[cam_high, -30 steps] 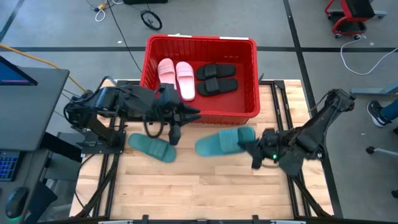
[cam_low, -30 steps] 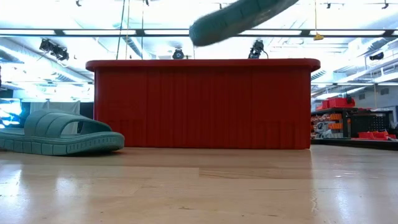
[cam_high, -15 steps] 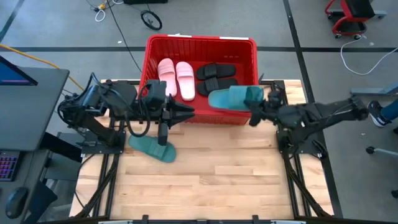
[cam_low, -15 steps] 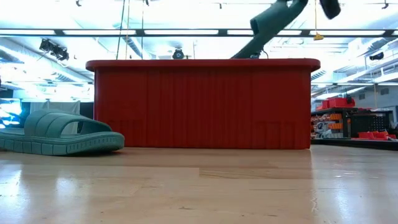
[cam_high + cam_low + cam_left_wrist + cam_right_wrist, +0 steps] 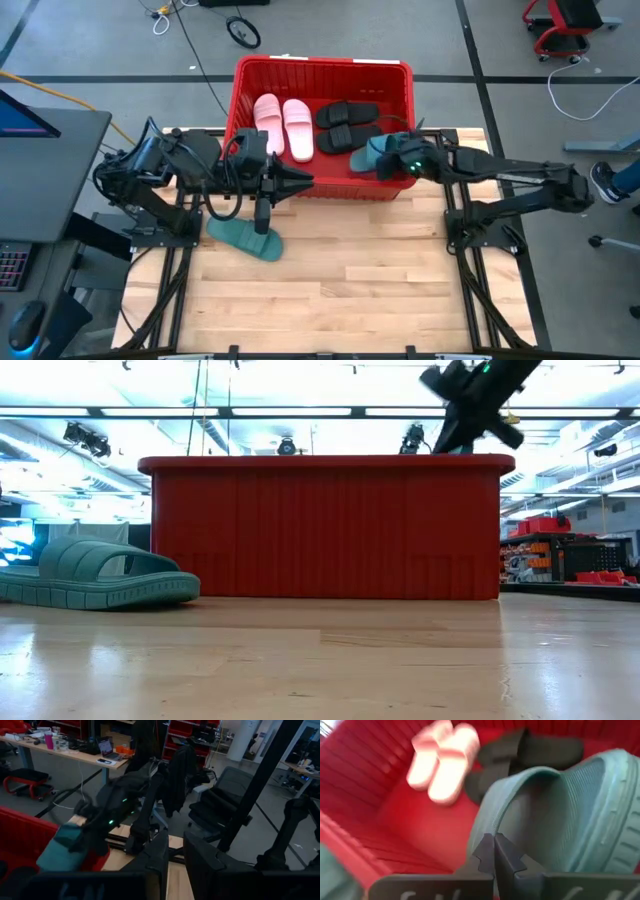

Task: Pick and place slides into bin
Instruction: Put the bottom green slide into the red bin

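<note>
The red bin [image 5: 322,72] stands at the table's far edge; it also shows in the low view [image 5: 325,525]. In it lie two pale pink slides [image 5: 283,125] and two black slides [image 5: 348,125]. My right gripper [image 5: 393,160] is shut on a dark green slide [image 5: 370,155], tilted inside the bin's near right corner. The second green slide [image 5: 243,238] rests sole down on the table left of centre and also shows in the low view [image 5: 100,575]. My left gripper [image 5: 305,180] is slightly open and empty, above the bin's near wall. My right gripper pinches the edge of the green slide's wide strap [image 5: 485,827] between its two fingers. The fingers reach in from the table's right side, slanting down. The slide hangs tilted below them over the bin's floor; I cannot tell whether it touches the floor.
Bare wood lies on the table's near half [image 5: 340,290]. The bin's tall near wall [image 5: 325,525] stands between the table and the slides inside. Dark frame rails [image 5: 165,260] run along both sides of the table.
My right gripper has carried the green slide from above the table's right half toward the far edge and over the bin's near wall. It has then gone down, so the slide has sunk below the bin's rim and tipped. It has stayed shut.
</note>
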Action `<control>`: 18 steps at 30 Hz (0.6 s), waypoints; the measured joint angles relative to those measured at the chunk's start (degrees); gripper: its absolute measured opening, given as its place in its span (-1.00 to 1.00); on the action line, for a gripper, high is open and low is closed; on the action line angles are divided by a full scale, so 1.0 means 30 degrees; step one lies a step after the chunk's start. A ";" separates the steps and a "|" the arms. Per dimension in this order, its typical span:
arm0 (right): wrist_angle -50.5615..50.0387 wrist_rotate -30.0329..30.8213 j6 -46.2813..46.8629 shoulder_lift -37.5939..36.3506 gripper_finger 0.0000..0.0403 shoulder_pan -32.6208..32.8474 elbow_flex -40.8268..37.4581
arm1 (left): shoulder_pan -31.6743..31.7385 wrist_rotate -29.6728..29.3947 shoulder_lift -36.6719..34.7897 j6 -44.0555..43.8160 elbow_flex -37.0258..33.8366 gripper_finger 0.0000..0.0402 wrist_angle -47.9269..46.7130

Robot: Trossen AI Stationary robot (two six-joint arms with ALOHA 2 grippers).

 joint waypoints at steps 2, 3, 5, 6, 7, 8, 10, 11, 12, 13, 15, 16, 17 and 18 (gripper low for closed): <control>0.0004 -0.1319 0.0027 0.0916 -1.00 -0.0697 0.0000 | 0.0000 -0.0001 0.0000 -0.0002 0.0000 -0.68 0.0001; 0.0004 -0.1977 0.0052 0.1445 -1.00 -0.0935 0.0000 | 0.0000 0.0000 0.0000 -0.0002 0.0000 -0.68 0.0003; 0.0039 -0.3030 -0.0035 0.2500 -1.00 -0.1303 0.0042 | 0.0000 0.0000 0.0007 -0.0002 0.0000 -0.69 -0.0001; 0.0013 -0.3143 -0.0181 0.2928 -1.00 -0.1425 0.0134 | 0.0000 0.0000 0.0007 -0.0002 0.0000 -0.70 -0.0007; 0.0032 -0.3302 -0.0181 0.3261 -1.00 -0.1499 0.0163 | 0.0000 0.0000 0.0007 -0.0002 0.0000 -0.71 0.0000; 0.0012 -0.3363 -0.0190 0.3531 -1.00 -0.1520 0.0177 | 0.0000 0.0000 0.0007 -0.0002 0.0000 -0.72 -0.0007; 0.0221 -0.2884 -0.0479 0.3917 -1.00 -0.1535 0.0204 | 0.0000 0.0000 0.0007 -0.0002 0.0000 -0.73 -0.0070; 0.0230 -0.2794 -0.0534 0.3905 -1.00 -0.1521 0.0185 | 0.0000 -0.0004 0.0007 -0.0002 0.0000 -0.74 -0.0122; 0.0250 -0.2790 -0.0546 0.3776 -1.00 -0.1520 0.0150 | 0.0000 0.0000 0.0007 -0.0002 0.0000 -0.75 -0.0192; 0.0282 -0.2794 -0.0501 0.3634 -1.00 -0.1520 0.0123 | 0.0000 -0.0007 0.0007 -0.0002 0.0000 -0.75 -0.0260; 0.0263 -0.2893 -0.0330 0.3221 -1.00 -0.1603 0.0070 | 0.0000 -0.0007 0.0007 -0.0002 0.0000 -0.75 -0.0306; 0.0085 -0.3097 -0.0194 0.2978 -0.99 -0.1684 0.0019 | 0.0000 0.0000 0.0007 -0.0002 0.0000 -0.74 -0.0306; -0.0112 -0.3255 -0.0082 0.2740 -0.99 -0.1778 0.0000 | 0.0000 -0.0006 0.0007 -0.0002 0.0000 -0.74 -0.0306; -0.0242 -0.3328 -0.0027 0.2610 -0.98 -0.1839 0.0000 | 0.0000 -0.0002 0.0007 -0.0002 0.0000 -0.74 -0.0306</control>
